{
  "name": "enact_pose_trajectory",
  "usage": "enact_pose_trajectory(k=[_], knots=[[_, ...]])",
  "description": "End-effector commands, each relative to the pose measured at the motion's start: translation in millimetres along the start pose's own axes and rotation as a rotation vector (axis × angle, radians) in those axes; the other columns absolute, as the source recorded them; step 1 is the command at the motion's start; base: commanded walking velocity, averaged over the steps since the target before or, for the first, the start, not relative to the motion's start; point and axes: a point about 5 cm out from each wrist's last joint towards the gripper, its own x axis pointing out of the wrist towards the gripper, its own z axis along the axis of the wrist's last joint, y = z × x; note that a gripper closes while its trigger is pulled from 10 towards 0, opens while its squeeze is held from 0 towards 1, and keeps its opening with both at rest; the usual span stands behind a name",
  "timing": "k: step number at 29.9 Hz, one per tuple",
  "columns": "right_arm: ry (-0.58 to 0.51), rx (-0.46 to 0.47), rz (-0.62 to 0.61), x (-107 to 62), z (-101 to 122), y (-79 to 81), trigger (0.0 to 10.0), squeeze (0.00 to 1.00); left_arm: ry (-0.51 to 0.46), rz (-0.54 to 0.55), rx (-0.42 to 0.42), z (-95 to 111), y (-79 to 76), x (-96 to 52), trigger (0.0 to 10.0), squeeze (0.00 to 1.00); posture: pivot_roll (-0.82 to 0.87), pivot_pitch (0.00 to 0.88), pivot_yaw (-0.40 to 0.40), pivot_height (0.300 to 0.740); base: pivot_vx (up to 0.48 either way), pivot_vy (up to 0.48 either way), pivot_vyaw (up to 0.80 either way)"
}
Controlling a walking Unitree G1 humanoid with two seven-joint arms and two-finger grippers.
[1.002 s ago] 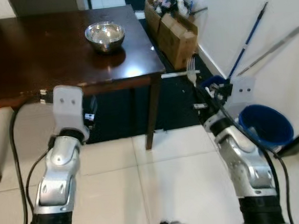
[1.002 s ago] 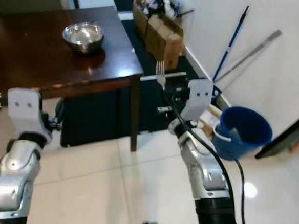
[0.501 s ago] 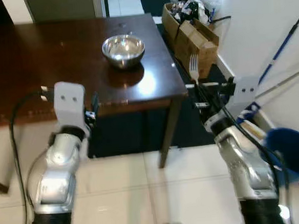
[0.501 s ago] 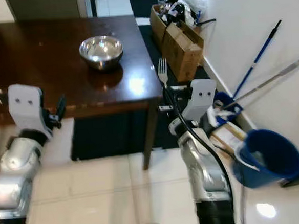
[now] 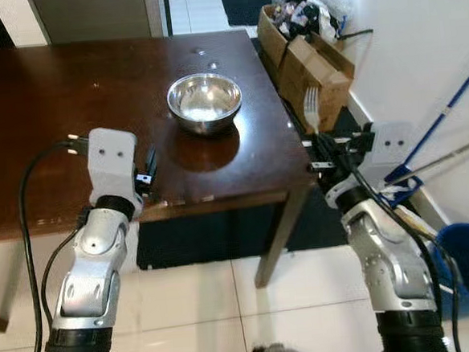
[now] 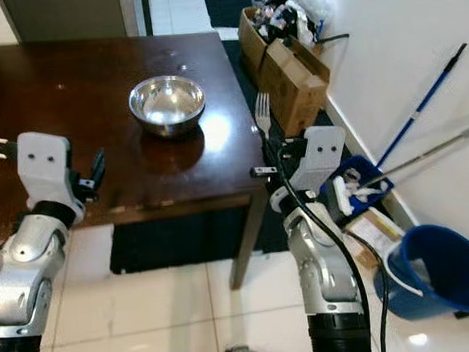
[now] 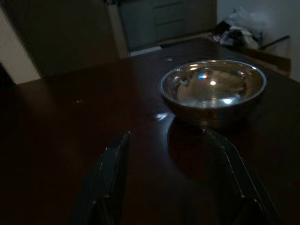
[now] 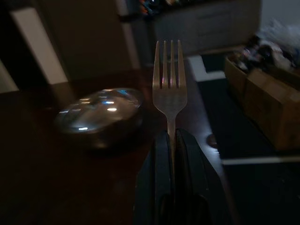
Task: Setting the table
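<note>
Right wrist view shows the right gripper with its jaws pinching the handle of a fork, tines pointing straight out ahead. From the head camera the fork is held about level just off the right edge of the dark wooden counter, past its near right corner, not yet over the top. A shiny metal bowl sits on the counter toward that right side, well apart from the near edge.

The left gripper hovers over the near edge of the counter with its jaws spread and holding nothing; in its wrist view the bowl lies ahead of the two fingers.

The step in hand looks like bringing the fork to its place beside the bowl. To do it well, the right arm should swing inward until the fork is fully over the wood, keeping clear of the counter's corner. It should then keep the fork flat, with the handle toward the near edge. Lower it until it rests before opening, so it does not bounce or slide on the polished top. A spot just beside the bowl, not touching it, avoids knocking the bowl.

Cardboard boxes and a blue bucket stand on the floor to the right.
</note>
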Motion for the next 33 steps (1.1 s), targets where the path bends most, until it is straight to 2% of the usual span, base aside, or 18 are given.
enact_pose_trajectory(k=[1,12,16,19,20,21,22,23,24,25,26,29,33], knots=[[-0.010,-0.009,-0.014,-0.4,2,-5.2,10.0,0.00,0.013,-0.002,0.012,-4,0.8,-1.4,10.0,0.02,-0.04,0.031,0.025,0.740,0.480,0.000,0.00],[-0.003,-0.019,-0.014,-1.4,1,-6.6,10.0,0.00,0.014,-0.010,0.012,-5,0.1,-1.7,10.0,0.02,-0.04,0.027,0.029,0.740,0.480,0.000,0.00],[0.035,-0.062,-0.030,-4.8,-6,-12.7,10.0,0.00,0.023,-0.055,0.000,-6,-3.7,-3.1,10.0,0.00,-0.04,0.027,0.030,0.740,0.458,0.000,0.00],[0.081,-0.135,-0.058,-10.1,-12,-21.7,10.0,0.00,0.032,-0.178,-0.032,-4,-10.7,-8.2,10.0,0.00,-0.04,0.027,0.031,0.740,0.000,0.000,0.00],[0.081,-0.135,-0.058,-10.1,-12,-21.7,10.0,0.00,0.032,-0.178,-0.032,-4,-10.7,-8.2,10.0,0.00,-0.04,0.027,0.031,0.740,0.000,0.000,0.00],[0.107,-0.149,-0.054,-12.8,-15,-23.7,10.0,0.00,0.038,-0.301,-0.048,-1,-16.6,-14.3,10.0,0.00,-0.04,0.030,0.032,0.740,0.000,0.000,0.00],[0.107,-0.149,-0.054,-12.8,-15,-23.7,10.0,0.00,0.038,-0.301,-0.048,-1,-16.6,-14.3,10.0,0.00,-0.04,0.030,0.032,0.740,0.000,0.000,0.00],[0.147,-0.147,-0.040,-14.9,-20,-24.1,10.0,0.00,0.042,-0.416,-0.058,3,-20.3,-21.1,10.0,0.00,-0.05,0.032,0.035,0.740,0.000,0.000,0.00],[0.147,-0.147,-0.040,-14.9,-20,-24.1,10.0,0.00,0.042,-0.416,-0.058,3,-20.3,-21.1,10.0,0.00,-0.05,0.032,0.035,0.740,0.000,0.000,0.00],[0.178,-0.137,-0.027,-16.5,-24,-23.7,10.0,0.00,0.039,-0.497,-0.059,7,-20.8,-26.5,10.0,0.00,-0.05,0.032,0.035,0.740,0.000,0.000,0.00],[0.209,-0.126,-0.013,-18.1,-29,-23.0,10.0,0.00,0.034,-0.578,-0.058,12,-21.0,-32.1,10.0,0.00,-0.04,0.036,0.036,0.740,0.000,0.000,0.00],[0.267,-0.114,0.004,-20.4,-40,-22.7,10.0,0.00,0.042,-0.714,-0.040,18,-17.4,-42.1,10.0,0.00,-0.04,0.041,0.038,0.740,0.000,0.000,0.00],[0.320,-0.135,-0.017,-21.9,-48,-25.7,10.0,0.00,0.049,-0.799,-0.010,25,-6.8,-47.9,10.0,0.00,-0.03,0.047,0.038,0.740,0.000,0.000,0.00]])
